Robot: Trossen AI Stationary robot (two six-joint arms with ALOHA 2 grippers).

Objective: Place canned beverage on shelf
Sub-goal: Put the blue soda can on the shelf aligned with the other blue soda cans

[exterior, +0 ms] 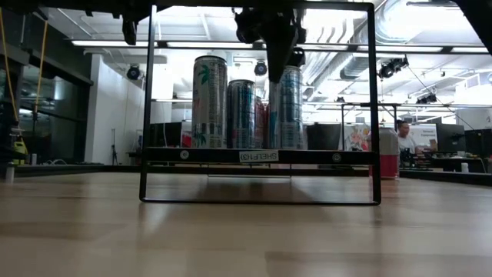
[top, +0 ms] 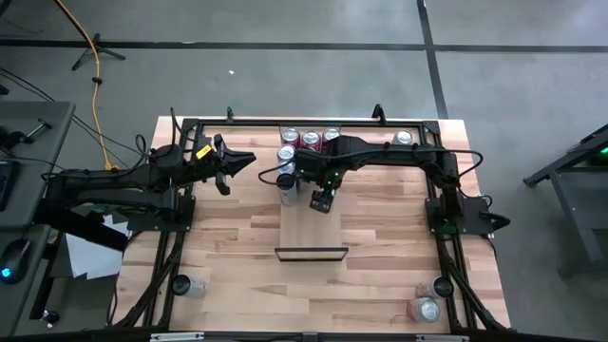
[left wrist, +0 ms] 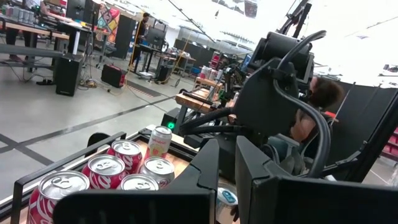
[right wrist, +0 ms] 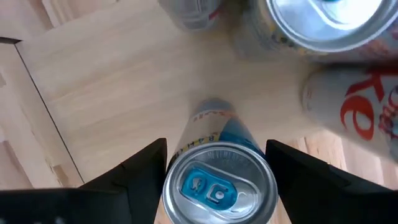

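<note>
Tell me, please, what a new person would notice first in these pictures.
First, the right hand reaching over the shelf at mid-table, its fingers on either side of a blue-topped can. Next, the cluster of cans at the table's far edge, just behind that hand. The left hand waits off to the left of them, holding nothing.

Silver blue-tabbed can [right wrist: 219,182], red-and-white cans [left wrist: 104,169], pale wooden shelf [top: 310,226].
</note>
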